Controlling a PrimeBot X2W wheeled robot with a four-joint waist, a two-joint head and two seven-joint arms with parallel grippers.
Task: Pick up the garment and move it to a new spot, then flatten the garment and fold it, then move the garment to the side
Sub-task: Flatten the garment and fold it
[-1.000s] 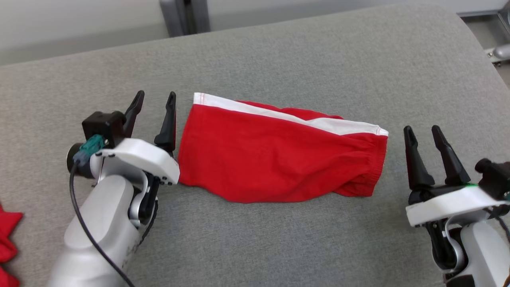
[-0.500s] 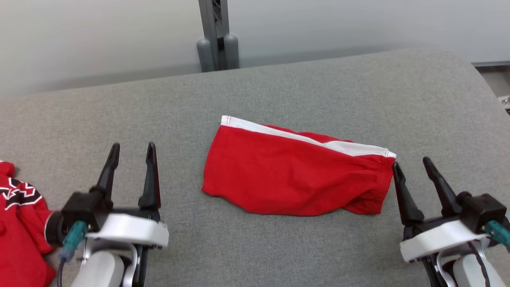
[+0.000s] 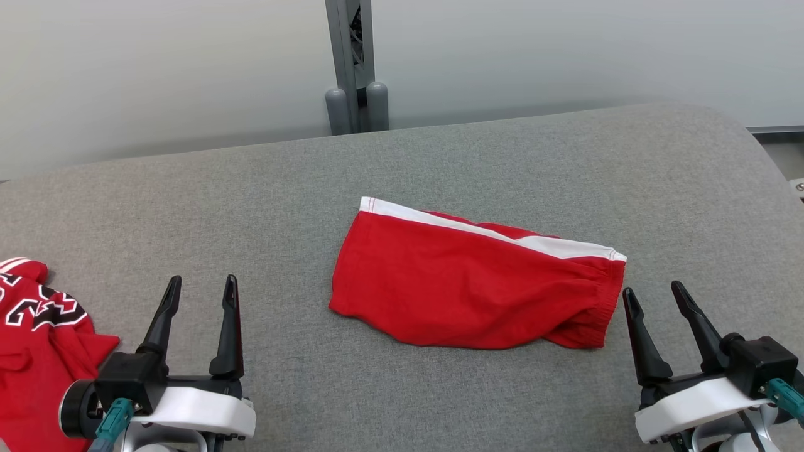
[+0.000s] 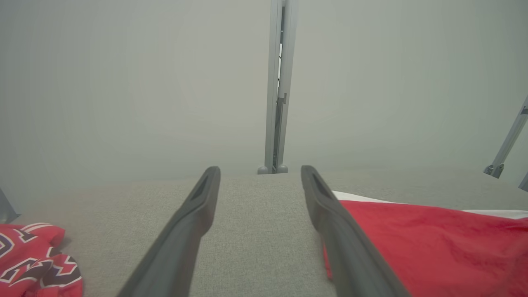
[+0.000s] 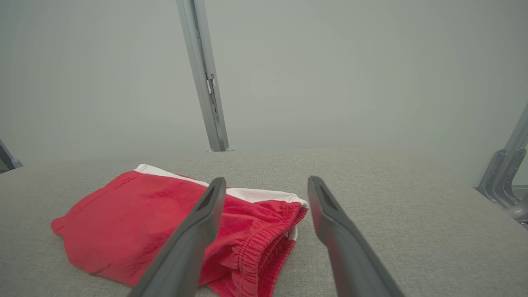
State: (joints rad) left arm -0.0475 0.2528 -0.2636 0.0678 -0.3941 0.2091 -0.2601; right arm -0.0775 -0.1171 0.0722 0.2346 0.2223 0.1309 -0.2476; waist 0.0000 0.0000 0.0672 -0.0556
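A printed red jersey (image 3: 38, 339) lies at the far left of the grey counter (image 3: 440, 163). The left gripper (image 3: 203, 279) hovers beside it, jaws open and empty. The garment (image 3: 465, 295), red shorts with a white stripe, lies folded at centre. The right gripper (image 3: 652, 289), open and empty, is just beside the waistband end.

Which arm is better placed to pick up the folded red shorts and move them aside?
Probably right. The right gripper stands open just beside the waistband end of the red shorts; the left gripper, also open, sits farther off.
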